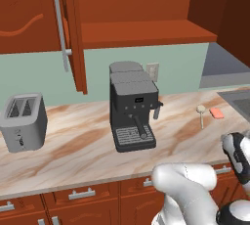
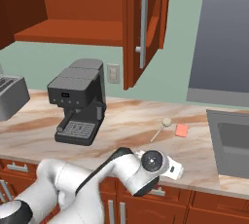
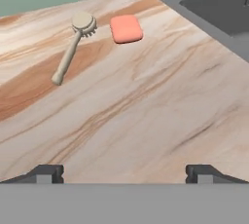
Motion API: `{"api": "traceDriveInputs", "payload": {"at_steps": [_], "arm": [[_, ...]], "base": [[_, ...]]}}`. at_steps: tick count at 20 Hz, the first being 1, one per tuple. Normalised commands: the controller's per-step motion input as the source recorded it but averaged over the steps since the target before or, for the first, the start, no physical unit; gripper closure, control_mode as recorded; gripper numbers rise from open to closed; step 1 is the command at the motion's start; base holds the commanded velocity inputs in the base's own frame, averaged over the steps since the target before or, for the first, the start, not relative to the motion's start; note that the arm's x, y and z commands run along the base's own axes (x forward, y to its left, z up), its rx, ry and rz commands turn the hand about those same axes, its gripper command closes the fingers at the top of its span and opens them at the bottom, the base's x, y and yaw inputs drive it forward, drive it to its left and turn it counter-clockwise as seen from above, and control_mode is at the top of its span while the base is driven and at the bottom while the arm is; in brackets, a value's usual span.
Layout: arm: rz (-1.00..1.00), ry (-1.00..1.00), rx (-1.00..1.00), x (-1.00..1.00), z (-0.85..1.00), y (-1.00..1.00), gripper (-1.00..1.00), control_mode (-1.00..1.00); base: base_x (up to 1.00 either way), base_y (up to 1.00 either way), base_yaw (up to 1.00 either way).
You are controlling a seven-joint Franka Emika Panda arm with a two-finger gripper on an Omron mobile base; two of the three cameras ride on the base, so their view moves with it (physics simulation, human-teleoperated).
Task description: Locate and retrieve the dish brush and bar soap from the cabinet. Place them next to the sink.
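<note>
- We see a black and grey coffee machine (image 1: 133, 106) standing on the long counter of marbled beige-brown stone (image 1: 78, 141), against the pale green wall (image 1: 39, 75).
- A silver toaster with two slots (image 1: 23, 121) stands at the left end of the counter, well apart from the coffee machine.
- A small white wall socket (image 1: 153, 71) sits on the wall just behind the coffee machine.
- Above the counter hangs the big reddish-brown wooden cabinet (image 1: 146, 33). Its tall door (image 1: 73, 28) with the long silver bar handle (image 1: 60, 18) is swung open, and we see a bare shelf inside.
- The little brush with a round cream head and a thin pale handle (image 3: 73, 47) lies flat on the counter, to the right of the coffee machine.
- The small flat pink bar of soap (image 3: 126, 28) lies just beside the brush head, not touching it, between the brush and the dark grey sink (image 3: 219, 9).
- The sink is cut into the stone at the right end of the counter, near the soap.
- Low brown drawers with short silver handles (image 1: 83, 194) run under the counter.
- The gripper (image 3: 124, 173) hangs low over bare stone, well in front of the brush and soap. Its two dark finger tips stand wide apart and hold nothing.
- Nothing stands between the gripper and the two small things.
</note>
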Motion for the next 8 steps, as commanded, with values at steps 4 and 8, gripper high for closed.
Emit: {"api": "traceDriveInputs", "payload": {"at_steps": [4,8], "arm": [[-0.01,-0.06,-0.17,-0.59,0.24,0.79,-1.00,-1.00],[0.01,-0.01,-0.25,-0.35,0.26,0.87,-1.00,-1.00]], "base": [[0.00,0.00,0.00],[0.00,0.00,0.00]]}}
